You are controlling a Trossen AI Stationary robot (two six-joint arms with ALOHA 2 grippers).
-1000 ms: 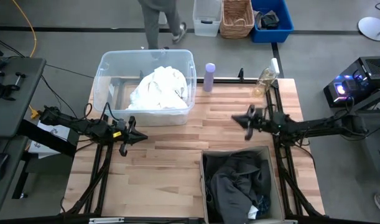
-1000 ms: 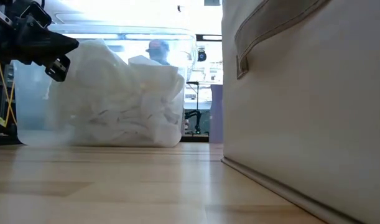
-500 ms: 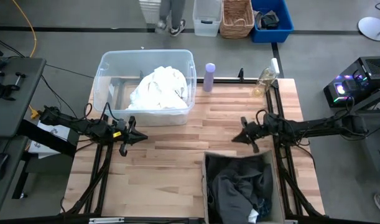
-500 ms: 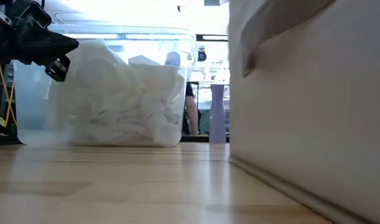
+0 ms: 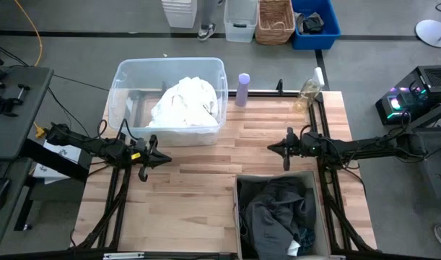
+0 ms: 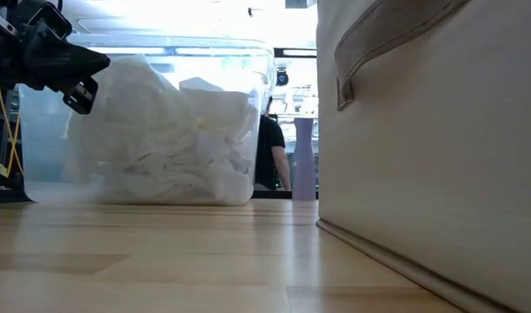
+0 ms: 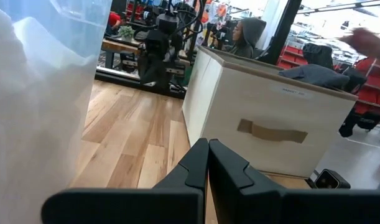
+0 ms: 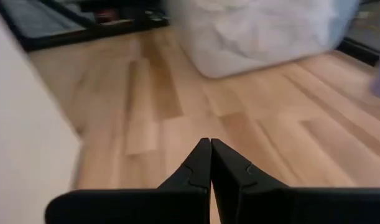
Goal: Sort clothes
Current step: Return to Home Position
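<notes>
sorting looks done, so your left gripper (image 5: 159,158) and right gripper (image 5: 273,148) hover closed, empty; dark clothes (image 5: 276,209) fill the bin (image 5: 274,174) at 5 o'clock.

Tabletop tally, by kind:
1 clear tub (image 5: 119,79), 1 beige bin (image 6: 421,174), 1 purple btl (image 5: 243,89), 1 clear btl (image 5: 307,92), 1 white clothes pile (image 5: 184,101), 1 dark clothes pile (image 5: 274,209).

Low view: table-top height, hard against the beige bin (image 6: 421,174), level, facing the clear tub (image 6: 39,122) beyond it.
High view: overhead, slanting down, whole table (image 5: 198,173) around the bin.
Left wrist view: past left gripper (image 7: 207,143) toward the bin's handled wall.
Right wrist view: past right gripper (image 8: 210,142), close beside the bin, facing the tub.
All four share bin and tub.
</notes>
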